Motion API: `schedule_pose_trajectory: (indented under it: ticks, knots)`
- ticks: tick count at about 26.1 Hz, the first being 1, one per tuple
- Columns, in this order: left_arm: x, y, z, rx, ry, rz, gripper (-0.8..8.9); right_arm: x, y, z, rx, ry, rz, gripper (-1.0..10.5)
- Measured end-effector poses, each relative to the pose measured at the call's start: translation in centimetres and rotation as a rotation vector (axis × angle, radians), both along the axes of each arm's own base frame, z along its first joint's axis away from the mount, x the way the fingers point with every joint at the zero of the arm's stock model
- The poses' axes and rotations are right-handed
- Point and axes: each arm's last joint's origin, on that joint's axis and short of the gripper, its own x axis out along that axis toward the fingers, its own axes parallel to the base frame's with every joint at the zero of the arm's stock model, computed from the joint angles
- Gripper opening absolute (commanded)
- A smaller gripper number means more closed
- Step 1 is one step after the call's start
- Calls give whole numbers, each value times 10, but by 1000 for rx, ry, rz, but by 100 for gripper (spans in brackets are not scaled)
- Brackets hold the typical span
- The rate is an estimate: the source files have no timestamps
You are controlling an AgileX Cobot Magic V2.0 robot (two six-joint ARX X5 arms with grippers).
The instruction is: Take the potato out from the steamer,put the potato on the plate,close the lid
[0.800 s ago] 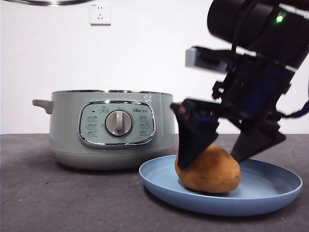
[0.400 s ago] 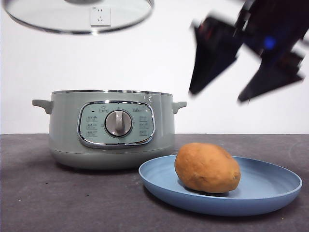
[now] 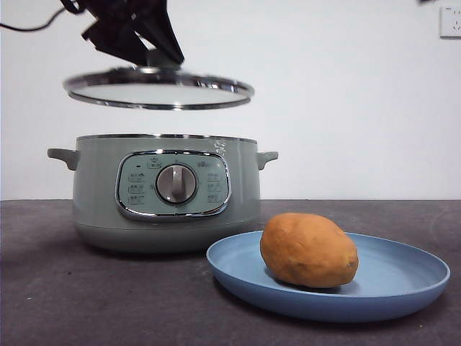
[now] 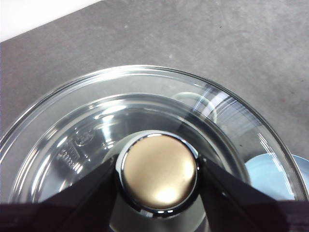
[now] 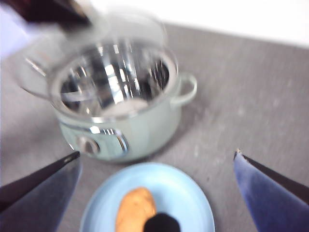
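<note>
Front view: lid (image 3: 158,88) in left claw (image 3: 155,47), above steamer (image 3: 166,191).

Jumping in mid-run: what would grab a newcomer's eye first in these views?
The lid hanging level in the air above the open steamer, its knob pinched by the left claw. Next, the potato lying on the plate in front of the steamer, with the right claw open, high above it.
</note>
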Motion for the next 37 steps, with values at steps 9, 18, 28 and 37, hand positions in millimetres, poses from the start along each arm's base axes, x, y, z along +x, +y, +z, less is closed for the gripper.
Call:
schedule_pose_trajectory:
  ticks: [9, 18, 28, 37]
  knots:
    - [24, -8, -31, 52, 46, 38, -9, -17, -15, 20, 40, -61, -24, 634]
    - [30, -13, -43, 64, 72, 33, -9, -16, -15, 19, 33, -52, -24, 634]
    - [29, -14, -44, 67, 93, 41, 562, -16, -15, 19, 33, -52, -23, 631]
    - [14, -9, -24, 64, 57, 35, 565, -18, -16, 14, 1, -13, -20, 630]
